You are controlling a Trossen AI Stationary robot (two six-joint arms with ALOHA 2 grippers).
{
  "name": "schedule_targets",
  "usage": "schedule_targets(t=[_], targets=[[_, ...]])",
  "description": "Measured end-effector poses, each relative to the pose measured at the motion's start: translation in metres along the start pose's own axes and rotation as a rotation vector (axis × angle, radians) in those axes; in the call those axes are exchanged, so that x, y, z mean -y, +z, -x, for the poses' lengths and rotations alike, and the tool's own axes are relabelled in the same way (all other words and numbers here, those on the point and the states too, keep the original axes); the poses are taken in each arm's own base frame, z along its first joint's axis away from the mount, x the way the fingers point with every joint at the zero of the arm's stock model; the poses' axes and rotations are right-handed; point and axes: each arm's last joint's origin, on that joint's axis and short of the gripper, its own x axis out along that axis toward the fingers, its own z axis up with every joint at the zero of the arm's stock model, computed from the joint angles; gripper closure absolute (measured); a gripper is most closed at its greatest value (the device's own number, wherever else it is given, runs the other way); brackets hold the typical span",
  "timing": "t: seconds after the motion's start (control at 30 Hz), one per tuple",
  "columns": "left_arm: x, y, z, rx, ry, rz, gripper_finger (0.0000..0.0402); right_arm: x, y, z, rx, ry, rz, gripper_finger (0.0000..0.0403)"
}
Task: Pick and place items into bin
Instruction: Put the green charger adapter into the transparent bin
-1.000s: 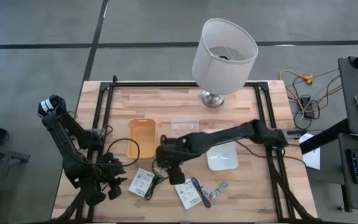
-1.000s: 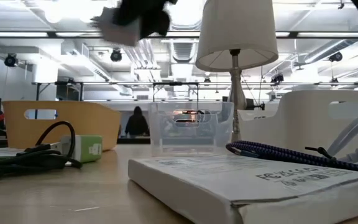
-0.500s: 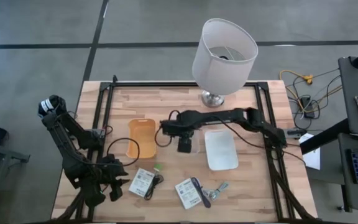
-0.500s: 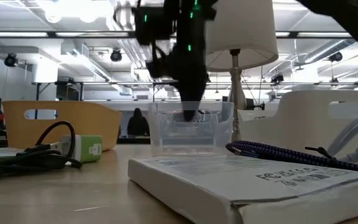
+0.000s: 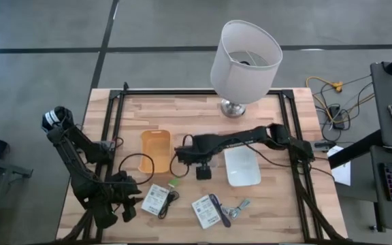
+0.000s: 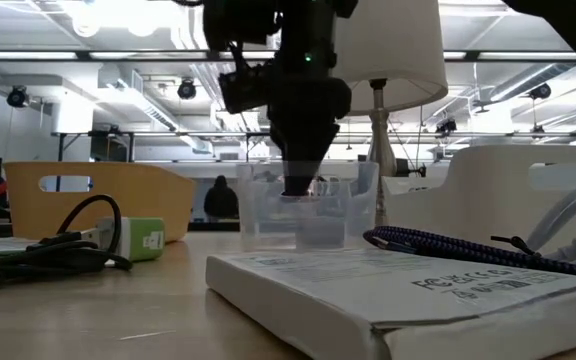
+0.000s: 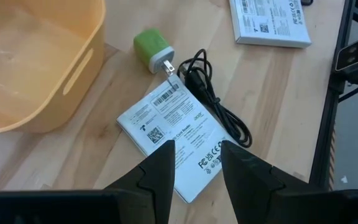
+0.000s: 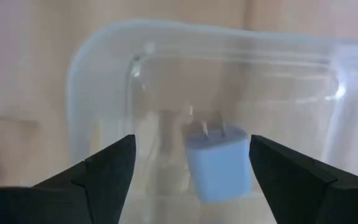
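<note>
My right gripper (image 8: 191, 171), fingers spread wide and empty, hangs over the clear bin (image 8: 229, 74) at table centre; a pale blue plug block (image 8: 219, 165) lies inside. Toward six o'clock, two label cards (image 5: 156, 199), the black cable (image 7: 213, 99) and the green-and-white block (image 7: 153, 51) await picking. My left gripper (image 7: 192, 165), part open and empty, waits at seven o'clock.

1. My right gripper (image 5: 203, 171) hangs over the clear bin (image 6: 308, 205), a plug block (image 8: 219, 163) inside.
2. Left of it: tray (image 5: 154, 150), cable (image 7: 213, 98), card (image 5: 156, 199).
3. My left gripper (image 5: 129, 204) waits beside that card.

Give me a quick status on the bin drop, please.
Right gripper open over clear bin; pale blue plug block inside. Left gripper open, empty above label card. Nothing blocking.
</note>
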Motion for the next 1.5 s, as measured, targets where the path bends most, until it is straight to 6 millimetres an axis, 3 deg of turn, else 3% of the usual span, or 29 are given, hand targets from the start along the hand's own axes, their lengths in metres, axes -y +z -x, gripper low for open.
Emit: schedule_targets(t=[0.23,0.5,0.6,0.73,0.83,0.93,1.33,1.5], targets=[[0.0,0.001,0.001,0.0,-0.004,0.002,0.0288,-0.03,0.004,0.003,0.067,-0.006,0.009,0.0124],[0.0,0.001,0.001,0.0,-0.004,0.001,0.0288,-0.022,0.006,0.023,0.105,-0.223,-0.077,0.0129],[0.0,0.001,0.001,0.0,-0.004,0.001,0.0288,-0.03,0.014,0.038,0.167,-0.131,0.163,0.0129],[0.0,0.001,0.001,0.0,-0.004,-0.001,0.0288,-0.057,0.022,0.053,0.297,-0.015,0.534,0.0134],[0.0,0.001,0.001,0.0,-0.006,0.001,0.0288,-0.068,0.028,0.056,0.394,0.004,0.62,0.0143],[0.0,0.001,0.001,0.0,-0.008,0.001,0.0288,-0.07,0.038,0.051,0.485,0.045,0.619,0.0154],[-0.001,0.001,0.002,0.0,-0.007,-0.002,0.0288,-0.08,0.052,-0.01,0.437,0.011,0.715,0.016],[-0.001,0.001,0.002,0.0,-0.006,-0.002,0.0288,-0.081,0.056,-0.017,0.467,-0.006,0.755,0.015]])
